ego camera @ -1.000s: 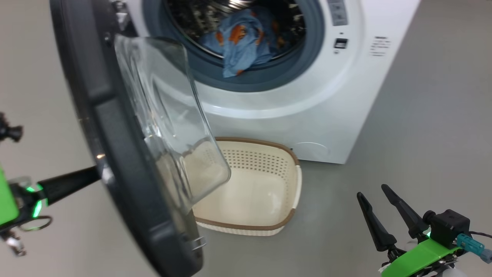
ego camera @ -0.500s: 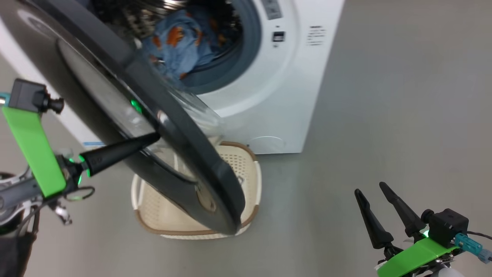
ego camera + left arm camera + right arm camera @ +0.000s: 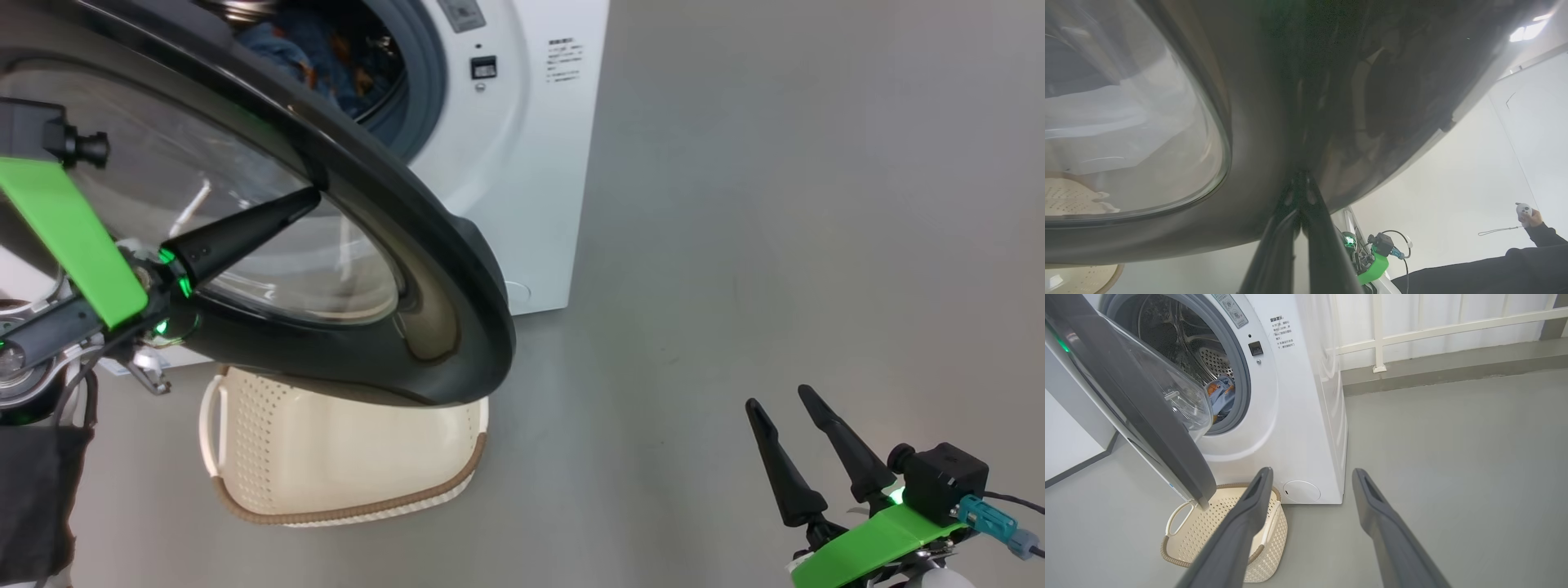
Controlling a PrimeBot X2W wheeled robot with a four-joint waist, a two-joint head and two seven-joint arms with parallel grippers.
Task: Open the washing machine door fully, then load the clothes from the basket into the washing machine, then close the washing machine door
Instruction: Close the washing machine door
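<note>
The washing machine [image 3: 522, 163] is standing with its door [image 3: 441, 278] hanging half-swung, so the closing step looks to be in hand. The next move is drawing the left claw back from that black rim, leaving the door half-open. The basket [image 3: 343, 457] is sitting on the floor just under the door's lower edge, looking empty. The clothes [image 3: 339, 61] are lying inside the drum. The left claw [image 3: 306, 198] is clenched on nothing, tips touching the door's outer face beside the glass. The right claw [image 3: 777, 398] is gaping wide above the floor, holding nothing.
</note>
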